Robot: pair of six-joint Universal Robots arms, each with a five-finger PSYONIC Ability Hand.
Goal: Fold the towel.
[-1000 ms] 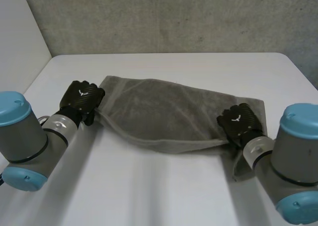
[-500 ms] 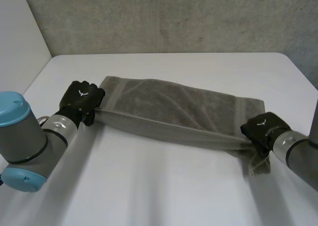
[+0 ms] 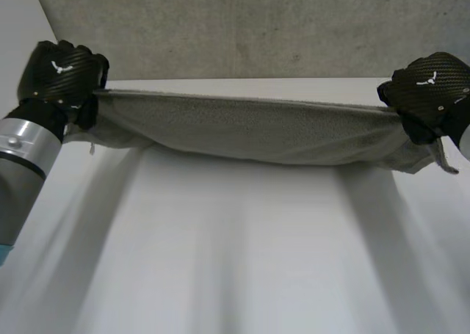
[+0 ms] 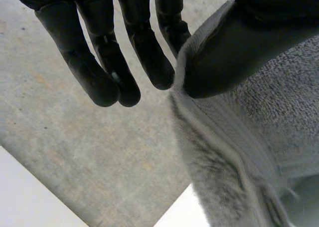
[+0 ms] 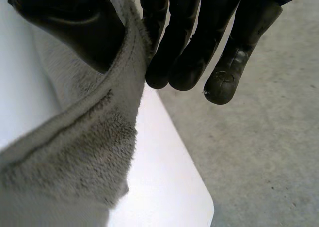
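White matt worktop [image 3: 235, 260], seen from the robot's side. Above and beyond its near part, a soft grey rectangular terry-cloth towel [image 3: 250, 132] is held spread between the two arms. Its upper edge runs nearly straight from hand to hand and the body sags below in a shallow curve. Whether the lowest fold touches the worktop cannot be told.

Left hand [image 3: 62, 70], black, is at the towel's left end. In the left wrist view the thumb presses the hemmed edge against one finger in a pinch, and the other fingers [image 4: 99, 67] are straight and free of the cloth. Right hand [image 3: 429, 84] is at the right end and pinches the hem in the same way between the thumb and the nearest finger, with the other fingers [image 5: 189, 57] straight beside it.

Handling, as a judgement: the towel is light, limp and deep-piled, so it will drape and swing rather than keep a shape. The pile probably gives friction enough against slipping, though a pinch on the hem alone could peel away under tension. The stitched hem near the corners is the firmest hold, and an even pull between both hands keeps the edge straight for laying a fold.

Rough grey wall [image 3: 257, 26] rises behind the worktop's far edge.
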